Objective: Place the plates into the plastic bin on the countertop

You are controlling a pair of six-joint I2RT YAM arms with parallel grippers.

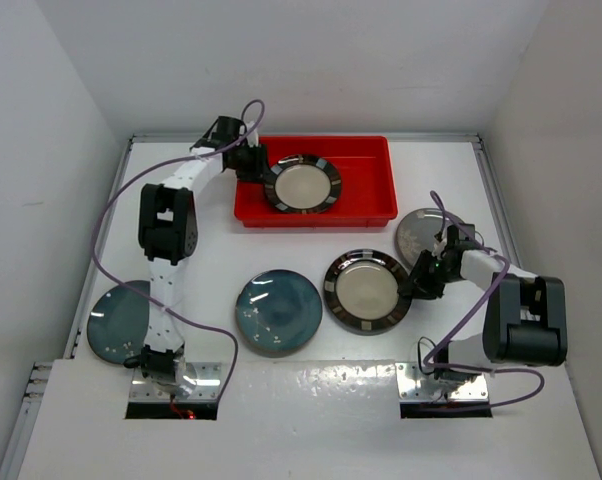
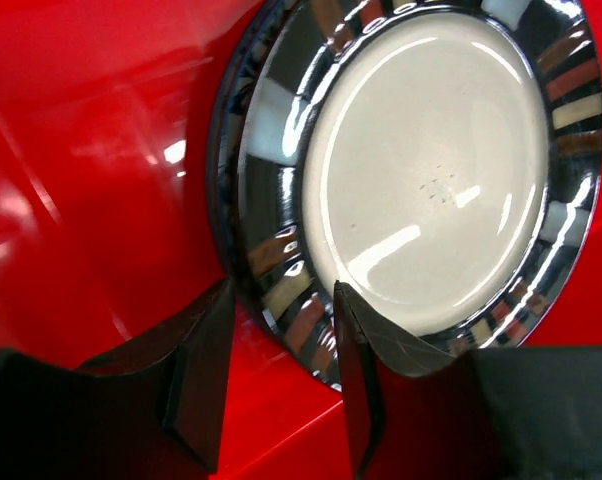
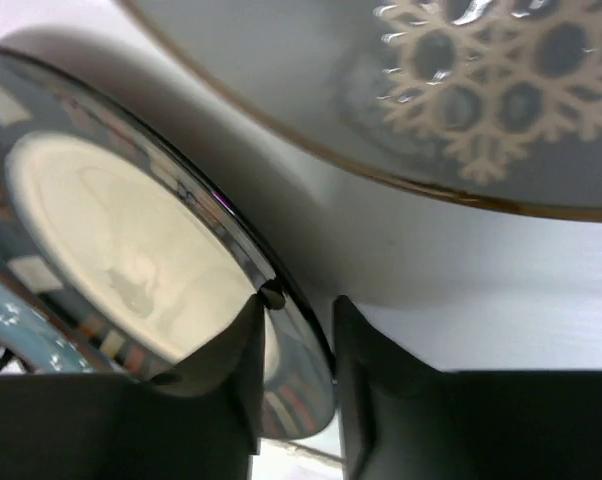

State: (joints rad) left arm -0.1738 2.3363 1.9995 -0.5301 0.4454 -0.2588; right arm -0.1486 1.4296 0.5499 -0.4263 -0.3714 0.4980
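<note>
White walls close in a white counter (image 1: pixel 311 250), and from where I stand the red plastic bin (image 1: pixel 376 150) sits at its far side, a little right of centre. One bin, two arms, five plates: two cream with dark banded rims, two glossy teal, one grey with a pale snowflake pattern.

The first banded plate (image 1: pixel 302 184) lies flat in the left half of the bin. The other four are on the counter: the far-left teal plate (image 1: pixel 121 318) by the left arm's base, the middle teal plate (image 1: pixel 278 312), the second banded plate (image 1: pixel 368 290) just beside it, and the grey plate (image 1: pixel 428 235) near the right wall.

The left end effector (image 2: pixel 282 287) reaches over the bin's left end with its jaws parted either side of the first banded plate's rim, released rather than pinching. By my reading, that drop-off is done, and this arm needs to lift clear.

The right end effector (image 3: pixel 297 300) straddles the right rim of the second banded plate. Whether it is clamped I cannot tell. Next it wants a firm pinch.
</note>
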